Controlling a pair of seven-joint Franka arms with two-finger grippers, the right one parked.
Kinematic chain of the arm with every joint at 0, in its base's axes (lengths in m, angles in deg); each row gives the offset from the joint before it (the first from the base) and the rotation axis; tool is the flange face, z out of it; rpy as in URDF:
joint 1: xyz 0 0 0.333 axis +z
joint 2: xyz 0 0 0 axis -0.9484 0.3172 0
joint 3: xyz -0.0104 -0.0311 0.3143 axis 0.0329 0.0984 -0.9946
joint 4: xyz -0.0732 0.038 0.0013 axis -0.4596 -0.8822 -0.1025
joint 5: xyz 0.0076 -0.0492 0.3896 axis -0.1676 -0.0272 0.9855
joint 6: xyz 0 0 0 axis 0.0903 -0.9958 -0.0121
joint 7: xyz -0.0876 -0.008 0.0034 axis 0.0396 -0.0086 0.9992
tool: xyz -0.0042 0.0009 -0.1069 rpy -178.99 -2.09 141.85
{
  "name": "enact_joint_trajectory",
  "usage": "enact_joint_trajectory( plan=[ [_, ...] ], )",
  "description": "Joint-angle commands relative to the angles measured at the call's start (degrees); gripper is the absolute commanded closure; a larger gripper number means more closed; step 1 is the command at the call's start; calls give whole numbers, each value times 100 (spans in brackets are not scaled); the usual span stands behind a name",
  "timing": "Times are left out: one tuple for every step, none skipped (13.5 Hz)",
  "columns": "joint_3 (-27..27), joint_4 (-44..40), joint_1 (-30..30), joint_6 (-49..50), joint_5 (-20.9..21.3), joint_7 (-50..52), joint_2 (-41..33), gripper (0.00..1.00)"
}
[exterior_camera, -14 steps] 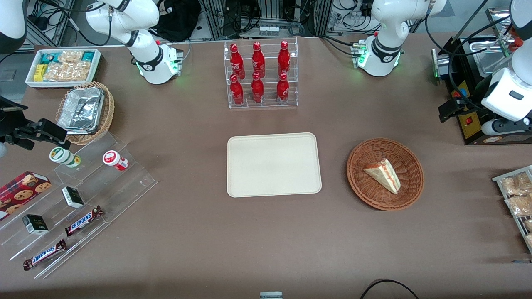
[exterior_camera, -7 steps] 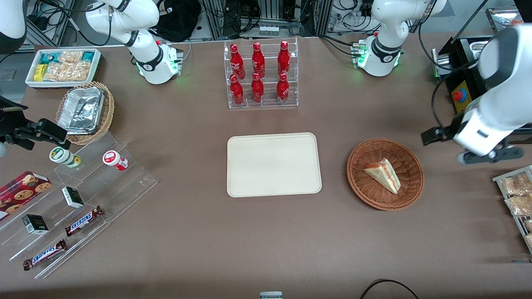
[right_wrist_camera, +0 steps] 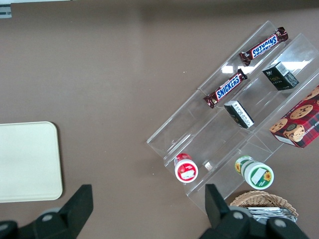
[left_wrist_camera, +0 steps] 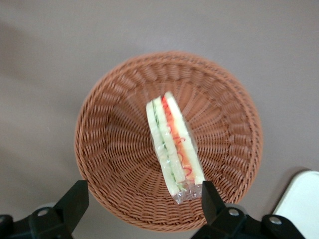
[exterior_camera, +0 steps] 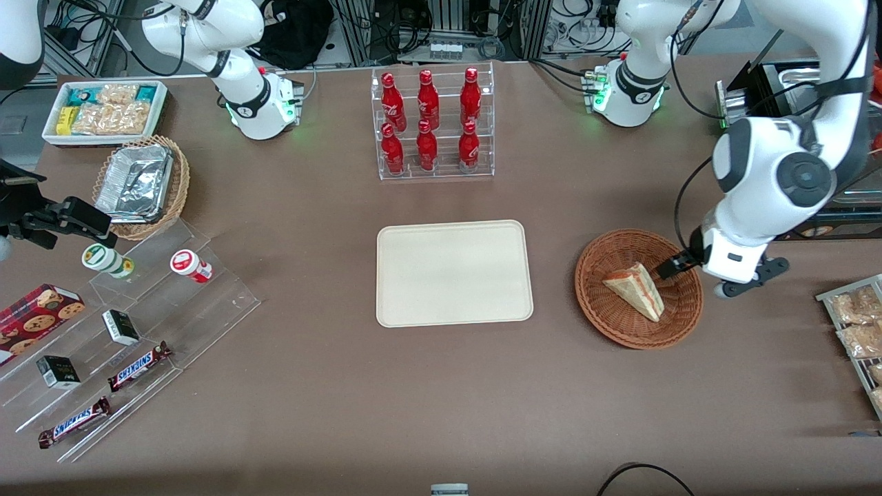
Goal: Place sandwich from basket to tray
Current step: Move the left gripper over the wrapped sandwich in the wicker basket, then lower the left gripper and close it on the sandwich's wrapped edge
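Observation:
The sandwich (exterior_camera: 637, 291), a pale wedge in clear wrap with red and green filling along its cut edge, lies in the round reddish-brown wicker basket (exterior_camera: 599, 303). The cream tray (exterior_camera: 453, 273) sits flat beside the basket, toward the parked arm's end, with nothing on it. My left gripper (exterior_camera: 722, 271) hangs above the basket's rim on the working arm's side. In the left wrist view the gripper (left_wrist_camera: 142, 201) is open wide, its black fingers (left_wrist_camera: 74, 200) apart with nothing between them. One end of the sandwich (left_wrist_camera: 172, 144) lies close to a finger, above the basket (left_wrist_camera: 109, 149).
A clear rack of red bottles (exterior_camera: 431, 124) stands farther from the camera than the tray. A rack of snack packets (exterior_camera: 854, 324) lies toward the working arm's end. A black box with a red button (exterior_camera: 772, 200) is near the arm. Stepped acrylic shelves (exterior_camera: 138, 331) hold snacks at the parked arm's end.
The left arm has swung in from the table's end and come down toward the basket; its gripper now hangs over the basket's rim. The sandwich, basket and tray have not moved.

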Motion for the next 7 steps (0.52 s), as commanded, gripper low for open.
enact_joint_trajectory(
  plan=[
    [-7,378,-122,-390,-18,885,-52,0],
    [-7,397,-149,-443,-18,1219,35,0],
    [1,397,-166,-574,-18,1510,158,0],
    [28,397,-201,-784,-18,1835,255,0],
    [71,388,-202,-943,-18,2116,360,0],
    [124,379,-210,-1075,-18,2276,457,0],
    [203,397,-202,-1233,-18,2373,545,0]
  ],
)
